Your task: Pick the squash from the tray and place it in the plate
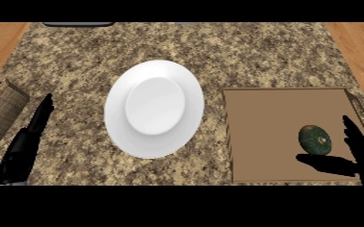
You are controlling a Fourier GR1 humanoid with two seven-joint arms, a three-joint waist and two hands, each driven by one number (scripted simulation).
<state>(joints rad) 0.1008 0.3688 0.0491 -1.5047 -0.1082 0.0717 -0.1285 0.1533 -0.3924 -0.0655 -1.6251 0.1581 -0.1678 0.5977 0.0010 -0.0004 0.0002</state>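
A dark green squash [315, 139] lies on the brown tray [270, 125] at the right, near the tray's right side. A white plate [154, 108] with nothing on it sits on the counter's middle, left of the tray. My right hand [353, 137] shows at the right edge, just right of the squash, fingers straight and apart from it; its thumb reaches over the tray below the squash. My left hand [28, 137] rests open at the lower left, fingers pointing up, well left of the plate.
The granite counter [213, 48] runs to wooden strips at both sides. A woven mat [10, 103] lies at the left edge beside my left hand. A dark object [78, 24] sits at the counter's far edge.
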